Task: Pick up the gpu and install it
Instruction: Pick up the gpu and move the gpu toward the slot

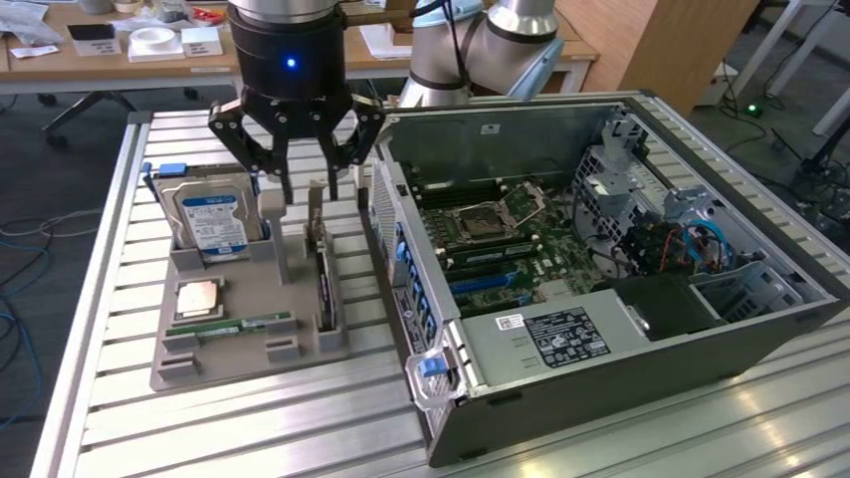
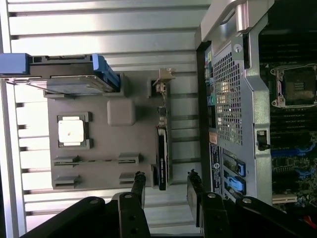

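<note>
The arm (image 1: 286, 45) points straight down over the gpu in the gray tray (image 1: 186, 368). Its gripper (image 1: 309, 189) is partly open and holds nothing. The gpu (image 1: 322, 284) stands on its thin edge in a slot of the tray, on the side next to the case (image 1: 638, 388). Its silver bracket (image 1: 317, 204) is at the far end, beyond the gripper. In the wrist view the gpu lines up with the gap between the two fingers (image 2: 138, 184). To the exterior view's left of the gpu are a hard drive (image 1: 213, 221), a chip (image 1: 199, 297) and a memory stick (image 1: 250, 323). On the exterior view's right, the open case stands just beside the gpu.
</note>
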Motion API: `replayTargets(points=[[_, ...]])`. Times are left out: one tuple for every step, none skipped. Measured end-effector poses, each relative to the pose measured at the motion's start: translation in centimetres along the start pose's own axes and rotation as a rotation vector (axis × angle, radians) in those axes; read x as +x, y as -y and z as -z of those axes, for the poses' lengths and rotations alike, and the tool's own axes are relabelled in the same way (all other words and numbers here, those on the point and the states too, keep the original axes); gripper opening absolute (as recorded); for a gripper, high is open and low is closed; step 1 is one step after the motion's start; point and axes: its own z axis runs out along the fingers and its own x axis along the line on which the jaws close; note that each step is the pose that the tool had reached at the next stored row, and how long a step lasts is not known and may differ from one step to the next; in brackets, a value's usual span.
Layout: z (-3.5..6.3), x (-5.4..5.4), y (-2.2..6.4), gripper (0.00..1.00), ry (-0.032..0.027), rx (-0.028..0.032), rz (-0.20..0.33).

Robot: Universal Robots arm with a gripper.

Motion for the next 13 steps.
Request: replayTargets(points=[[-0.10,0.0,0.00,0.47,0.0001,-0.0001,0.000],[-0.20,0.0,0.01,0.47,0.0001,-0.0001,0.000],[-0.30,0.0,0.01,0.47,0.0001,-0.0001,0.000],[-0.42,0.0,0.02,0.47,0.0002,-0.0002,0.000],[-0.53,0.0,0.02,0.47,0.0001,-0.0001,0.000],[-0.63,0.0,0.03,0.47,0.0001,-0.0001,0.000],[-0.75,0.0,0.03,0.47,0.0000,-0.0001,0.000],[-0.85,0.0,0.04,0.47,0.0001,0.0000,0.000],[-0.97,0.0,0.04,0.47,0.0001,-0.0001,0.000],[-1.11,0.0,0.05,0.47,0.0000,0.0000,0.000],[-1.27,0.0,0.05,0.47,0.0000,0.0000,0.000],[-1.45,0.0,0.06,0.47,0.0001,-0.0001,0.000],[-1.65,0.0,0.07,0.47,0.0001,-0.0001,0.000]])
